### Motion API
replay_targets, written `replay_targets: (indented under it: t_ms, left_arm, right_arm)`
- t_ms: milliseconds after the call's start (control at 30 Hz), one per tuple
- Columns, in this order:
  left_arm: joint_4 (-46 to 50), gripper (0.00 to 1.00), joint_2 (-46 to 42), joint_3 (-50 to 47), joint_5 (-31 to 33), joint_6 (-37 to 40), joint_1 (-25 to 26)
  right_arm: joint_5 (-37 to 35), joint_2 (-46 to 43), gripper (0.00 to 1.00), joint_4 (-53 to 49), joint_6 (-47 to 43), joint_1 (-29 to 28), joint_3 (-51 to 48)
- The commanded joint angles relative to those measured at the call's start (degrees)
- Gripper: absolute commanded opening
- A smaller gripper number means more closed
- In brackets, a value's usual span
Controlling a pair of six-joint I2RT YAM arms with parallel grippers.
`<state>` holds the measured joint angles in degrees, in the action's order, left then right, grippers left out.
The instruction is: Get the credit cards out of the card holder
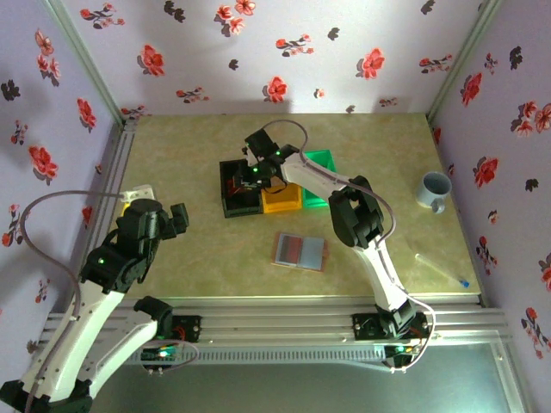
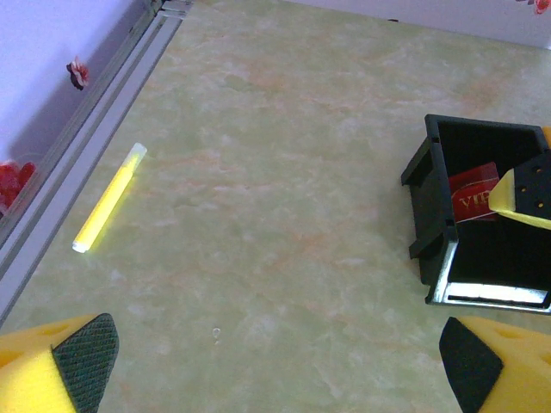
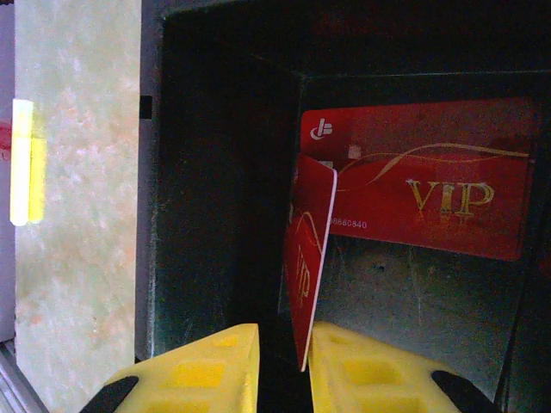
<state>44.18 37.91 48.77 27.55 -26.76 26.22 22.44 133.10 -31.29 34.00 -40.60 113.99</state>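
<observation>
The card holder [image 1: 300, 250] lies open and flat on the counter [image 1: 387, 155], on the near side of the bins and just left of the right arm's forearm. Its left half looks reddish-brown and its right half pale grey. Whether a card sits in it I cannot tell.

Three bins stand in a row at the middle of the counter: a black bin [image 1: 238, 189] on the left, an orange bin [image 1: 281, 202] in the middle and a green bin [image 1: 320, 168] on the right.

The right pincer [image 1: 256, 172] reaches down into the black bin. In the right wrist view the pincer [image 3: 284, 331] is narrow, and an upright card [image 3: 308, 258], red and marked VIP, stands on edge between the fingers [image 3: 202, 370]. It rests against one finger, with a dark gap on the other side, so I cannot tell whether it is clamped or loose. Beyond it a flat card [image 3: 430, 185], also red and marked VIP, lies on the bin's floor.

The left pincer [image 1: 179, 215] hangs over the left part of the counter, well apart from the bins. Its jaws are wide with nothing between them, as the left wrist view [image 2: 275, 353] shows. A yellow highlighter [image 2: 110, 198] lies near the left rail.

A grey-blue mug [image 1: 433, 189] stands at the right, and a pen [image 1: 441, 269] lies near the right front corner.
</observation>
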Motion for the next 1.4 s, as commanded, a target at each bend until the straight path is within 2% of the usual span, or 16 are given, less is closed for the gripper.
replay_targets:
  t_ms: [0, 667, 900, 1100, 1367]
  left_arm:
    - [-0.77, 1.0, -0.03, -0.21, 1.52, 0.92, -0.62]
    - [-0.68, 1.0, -0.06, -0.26, 1.5, 0.84, -0.69]
    - [-0.68, 1.0, 0.06, -0.26, 1.47, 0.75, -0.72]
    - [-0.33, 1.0, 1.06, 0.16, 0.1, 0.92, -0.67]
    - [0.67, 1.0, 2.3, 1.01, -3.25, 0.88, -0.65]
  right_arm:
    - [-1.34, -1.17, 0.22, -1.68, -1.21, 0.35, 2.11]
    - [-2.85, -3.51, 0.24, -6.45, -3.21, 1.39, 5.58]
    - [-2.91, -7.68, 0.24, -9.62, -4.36, 1.76, 6.69]
    - [-4.13, -18.27, 0.24, -8.23, -5.53, 1.66, -0.36]
    - [-5.57, -35.09, 0.25, -1.23, -3.91, 1.49, -18.78]
